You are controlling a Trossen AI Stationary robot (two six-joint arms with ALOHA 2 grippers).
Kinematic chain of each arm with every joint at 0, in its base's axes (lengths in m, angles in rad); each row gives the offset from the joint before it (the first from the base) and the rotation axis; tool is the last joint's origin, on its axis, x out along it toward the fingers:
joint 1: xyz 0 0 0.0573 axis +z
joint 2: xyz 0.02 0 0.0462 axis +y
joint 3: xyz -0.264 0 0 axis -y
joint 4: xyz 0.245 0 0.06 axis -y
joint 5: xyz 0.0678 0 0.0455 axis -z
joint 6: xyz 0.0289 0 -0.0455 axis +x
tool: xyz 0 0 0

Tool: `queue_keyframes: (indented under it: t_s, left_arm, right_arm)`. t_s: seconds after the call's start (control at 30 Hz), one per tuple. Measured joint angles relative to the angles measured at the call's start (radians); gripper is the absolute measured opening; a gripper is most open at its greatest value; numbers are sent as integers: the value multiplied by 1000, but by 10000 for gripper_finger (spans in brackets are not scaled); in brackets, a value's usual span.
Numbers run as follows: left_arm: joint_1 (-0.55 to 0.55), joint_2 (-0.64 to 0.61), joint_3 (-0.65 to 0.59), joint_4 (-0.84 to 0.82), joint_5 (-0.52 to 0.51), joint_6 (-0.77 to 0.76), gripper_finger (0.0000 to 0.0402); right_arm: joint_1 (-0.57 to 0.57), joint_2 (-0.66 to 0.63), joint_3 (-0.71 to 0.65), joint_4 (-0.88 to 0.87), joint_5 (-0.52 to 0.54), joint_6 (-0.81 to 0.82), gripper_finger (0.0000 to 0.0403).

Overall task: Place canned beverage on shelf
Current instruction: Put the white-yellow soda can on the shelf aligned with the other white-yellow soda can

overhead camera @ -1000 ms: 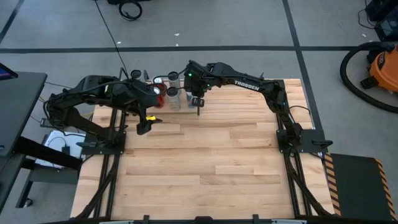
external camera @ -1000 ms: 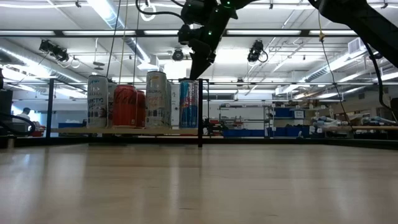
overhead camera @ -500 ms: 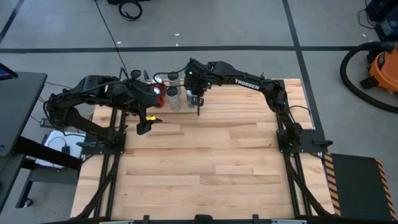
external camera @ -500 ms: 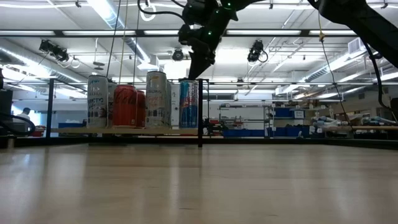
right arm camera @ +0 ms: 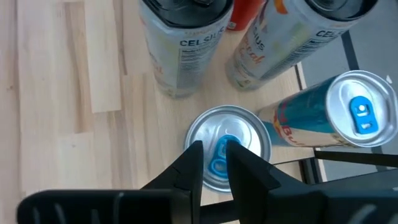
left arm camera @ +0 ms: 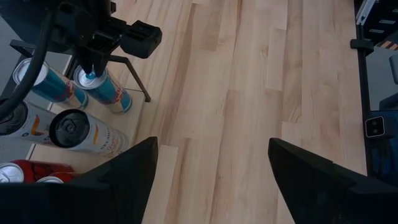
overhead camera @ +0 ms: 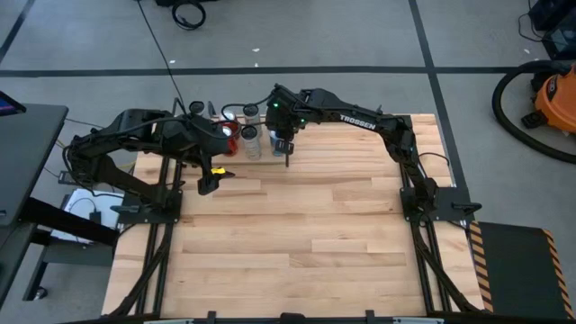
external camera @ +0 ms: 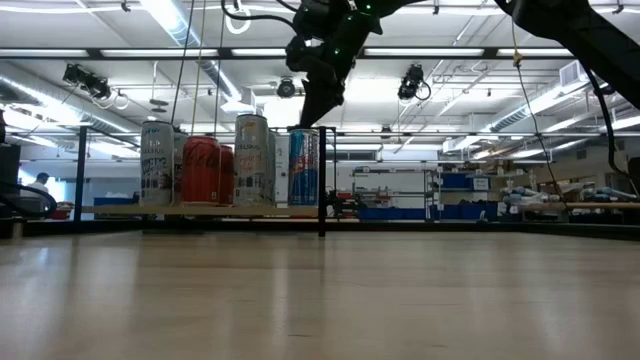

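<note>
Two tools are in view. Right tool [right arm camera: 214, 163], fingers partly shut and gripping nothing, hangs directly above the silver lid of a blue canned beverage [right arm camera: 229, 155]; in the low view its tip [external camera: 318, 108] sits just over that can [external camera: 303, 167], apart from the lid. The can stands upright at the near right corner of the shelf [external camera: 200, 209], beside a black upright [external camera: 322, 180]. A second blue can [right arm camera: 339, 121] stands just behind it; four pale slim cans [right arm camera: 185, 46] and red cans [external camera: 205, 171] fill the rest of the board. Left tool [overhead camera: 208, 183], fingers spread wide and empty, hovers over the tabletop [overhead camera: 306, 234] just in front of the shelf, near its front edge.
</note>
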Motion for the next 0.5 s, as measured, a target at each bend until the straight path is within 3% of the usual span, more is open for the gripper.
queue_keyframes:
  t_s: [0.5]
  left_arm:
    - [0, 0, 0, 0, 0, 0, 307]
  right_arm:
    - [2, -6, -64, 67, -1, 2, 79]
